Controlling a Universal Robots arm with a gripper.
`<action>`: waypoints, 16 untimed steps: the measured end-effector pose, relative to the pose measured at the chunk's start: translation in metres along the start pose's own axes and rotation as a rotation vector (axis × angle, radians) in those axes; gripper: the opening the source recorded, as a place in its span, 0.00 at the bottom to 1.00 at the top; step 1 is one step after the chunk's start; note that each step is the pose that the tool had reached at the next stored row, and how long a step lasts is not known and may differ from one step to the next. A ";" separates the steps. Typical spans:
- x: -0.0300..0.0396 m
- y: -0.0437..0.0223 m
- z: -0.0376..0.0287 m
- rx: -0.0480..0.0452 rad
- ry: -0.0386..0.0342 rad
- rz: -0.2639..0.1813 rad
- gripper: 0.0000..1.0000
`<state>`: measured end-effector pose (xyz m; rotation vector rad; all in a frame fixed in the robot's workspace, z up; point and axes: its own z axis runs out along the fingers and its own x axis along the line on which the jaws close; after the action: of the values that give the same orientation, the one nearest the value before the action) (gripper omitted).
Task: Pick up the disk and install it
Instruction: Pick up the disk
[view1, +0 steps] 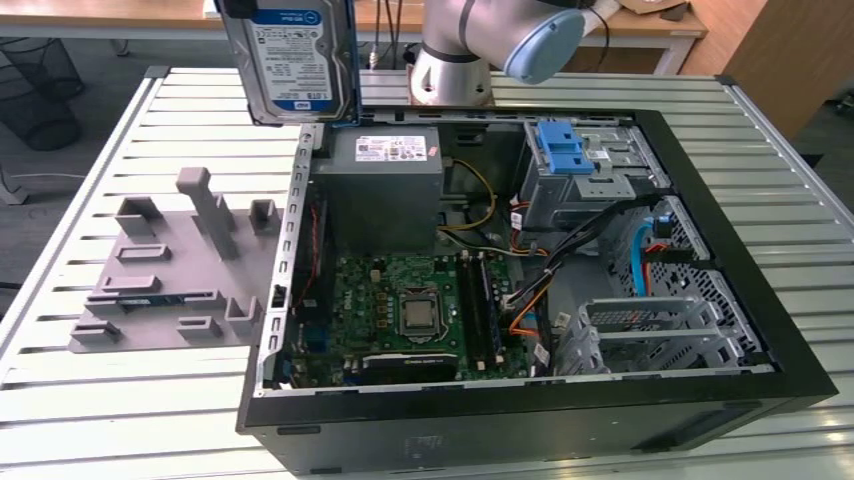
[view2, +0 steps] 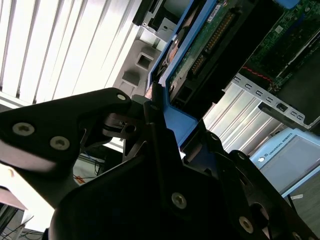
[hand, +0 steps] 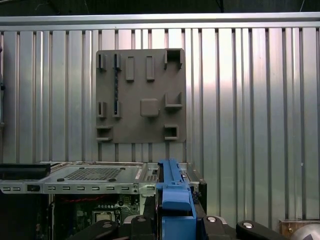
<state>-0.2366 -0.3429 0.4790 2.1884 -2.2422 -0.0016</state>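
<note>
In the exterior view, the disk hangs upright high above the bench, at the rear corner of the open computer case, toward the exterior view's left. The arm rises behind the case.

In the second wrist view, the gripper is clamped on the disk's blue carrier frame.

In the first wrist view, the wrist looks straight down over the grey fixture plate.

Carrying it well, I judge, means a firm, square hold that stays clear of the case wall.

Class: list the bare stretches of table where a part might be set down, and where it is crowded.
Bare: the table between the grey fixture plate and the edge nearest the exterior camera; the strip at the exterior view's right of the case. Crowded: inside the case.
</note>
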 end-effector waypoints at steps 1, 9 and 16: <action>0.0000 -0.0001 0.0000 -0.0001 0.0001 0.000 0.36; -0.0001 -0.0021 0.0000 0.0000 0.0001 0.000 0.36; -0.0001 -0.0038 0.0000 0.0000 0.0000 0.000 0.36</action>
<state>-0.2329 -0.3429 0.4790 2.1884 -2.2421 -0.0016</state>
